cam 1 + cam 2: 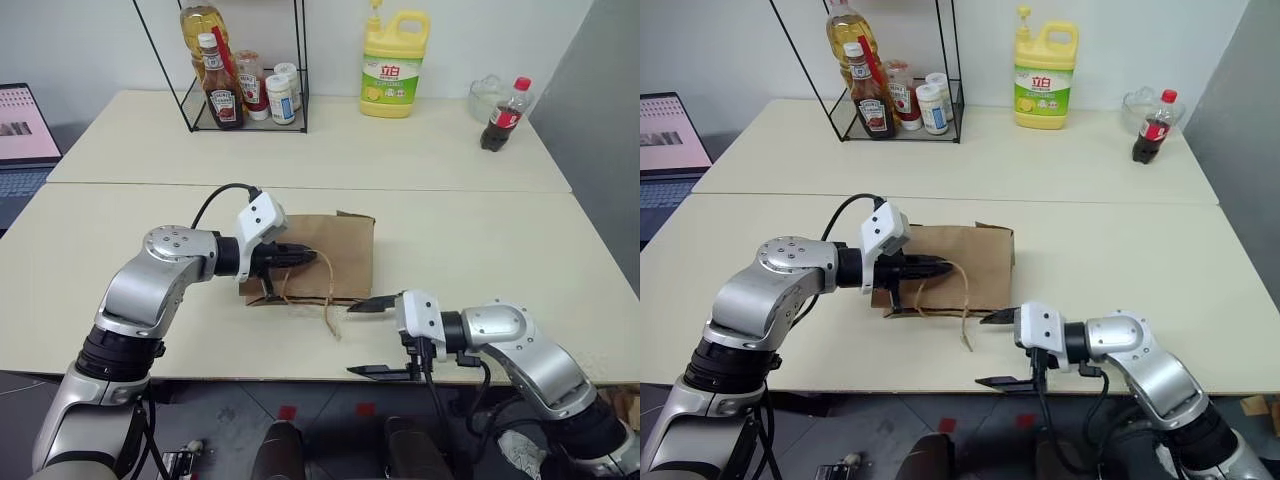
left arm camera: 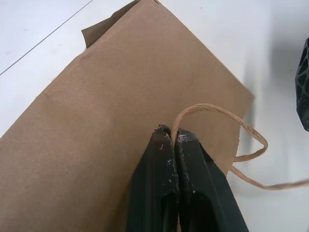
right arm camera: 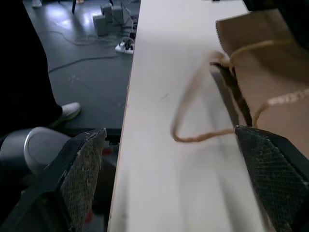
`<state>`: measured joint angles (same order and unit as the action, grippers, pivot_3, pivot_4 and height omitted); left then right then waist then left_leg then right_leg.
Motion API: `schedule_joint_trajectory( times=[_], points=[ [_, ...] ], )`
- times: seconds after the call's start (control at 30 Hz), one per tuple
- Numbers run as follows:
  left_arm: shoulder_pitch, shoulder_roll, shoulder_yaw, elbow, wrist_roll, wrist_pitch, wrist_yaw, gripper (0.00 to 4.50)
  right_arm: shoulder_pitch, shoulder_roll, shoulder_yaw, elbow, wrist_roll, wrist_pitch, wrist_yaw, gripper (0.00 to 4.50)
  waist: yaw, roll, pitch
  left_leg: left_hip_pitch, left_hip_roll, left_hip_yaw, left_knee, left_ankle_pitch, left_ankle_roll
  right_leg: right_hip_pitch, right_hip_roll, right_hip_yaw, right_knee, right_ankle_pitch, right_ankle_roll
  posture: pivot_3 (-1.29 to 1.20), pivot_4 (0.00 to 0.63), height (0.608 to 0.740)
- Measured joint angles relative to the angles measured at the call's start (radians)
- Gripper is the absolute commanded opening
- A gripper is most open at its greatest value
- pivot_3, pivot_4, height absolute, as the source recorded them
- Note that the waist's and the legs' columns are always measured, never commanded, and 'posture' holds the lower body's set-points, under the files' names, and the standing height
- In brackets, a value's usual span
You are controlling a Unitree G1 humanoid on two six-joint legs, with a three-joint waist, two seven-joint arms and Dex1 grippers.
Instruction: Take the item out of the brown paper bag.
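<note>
Bag (image 1: 325, 255) of brown paper lies flat at centre frame on the table (image 1: 480, 250), mouth toward the near edge. Left gripper (image 1: 308, 258) pinches one cord handle (image 2: 217, 125) tight between closed fingers. Right gripper (image 1: 372, 338), lower right, hangs wide apart, holding nothing. No orange bottle is visible.
</note>
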<state>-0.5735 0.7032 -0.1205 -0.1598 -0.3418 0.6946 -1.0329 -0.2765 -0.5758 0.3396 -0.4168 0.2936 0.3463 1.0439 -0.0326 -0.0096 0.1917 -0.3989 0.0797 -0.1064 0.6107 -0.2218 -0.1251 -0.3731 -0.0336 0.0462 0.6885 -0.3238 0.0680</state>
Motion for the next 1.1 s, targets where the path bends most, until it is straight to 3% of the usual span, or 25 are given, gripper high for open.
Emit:
schedule_joint_trajectory(
  times=[0.2, 0.3, 0.57, 0.67, 1.1],
  points=[
    [0.005, 0.004, 0.000, -0.006, -0.012, 0.006, 0.000, 0.04, -0.058, 0.090, 0.034, 0.063, 0.003, 0.021, -0.020, 4.50, 0.000, 0.000, 0.000, 0.000, 0.000, 0.000, 0.000, 0.000, 0.000, 0.000, 0.000, 0.000, 0.000, 0.000, 0.000, 0.00, 0.150, 0.740],
    [0.003, 0.004, 0.000, -0.006, -0.013, 0.018, 0.000, 0.00, -0.075, 0.119, 0.044, 0.094, 0.002, 0.020, -0.020, 3.94, 0.000, 0.000, 0.000, 0.000, 0.000, 0.000, 0.000, 0.000, 0.000, 0.000, 0.000, 0.000, 0.000, 0.000, 0.000, 0.00, 0.150, 0.740],
    [-0.053, -0.003, 0.011, 0.013, -0.040, 0.085, 0.031, 0.00, -0.093, 0.148, 0.078, 0.207, -0.007, -0.018, 0.008, 0.93, -0.001, 0.000, 0.000, 0.000, 0.000, 0.000, 0.000, 0.000, 0.000, 0.000, 0.000, 0.000, 0.000, 0.000, 0.000, 0.00, 0.150, 0.740],
    [-0.071, -0.017, 0.020, 0.034, -0.053, 0.109, 0.055, 0.00, -0.093, 0.147, 0.080, 0.221, -0.009, -0.030, 0.021, 0.04, -0.001, 0.000, 0.000, 0.000, 0.000, 0.000, 0.000, 0.000, 0.000, 0.000, 0.000, 0.000, 0.000, 0.000, 0.000, 0.00, 0.150, 0.740],
    [-0.154, -0.087, 0.085, 0.131, -0.096, 0.194, 0.181, 0.00, -0.116, 0.099, 0.127, 0.283, -0.164, -0.192, 0.046, 0.04, 0.000, 0.000, 0.000, 0.000, 0.000, 0.000, 0.000, 0.001, -0.001, 0.000, 0.000, -0.001, 0.000, 0.000, 0.000, 0.00, 0.150, 0.740]
  ],
)
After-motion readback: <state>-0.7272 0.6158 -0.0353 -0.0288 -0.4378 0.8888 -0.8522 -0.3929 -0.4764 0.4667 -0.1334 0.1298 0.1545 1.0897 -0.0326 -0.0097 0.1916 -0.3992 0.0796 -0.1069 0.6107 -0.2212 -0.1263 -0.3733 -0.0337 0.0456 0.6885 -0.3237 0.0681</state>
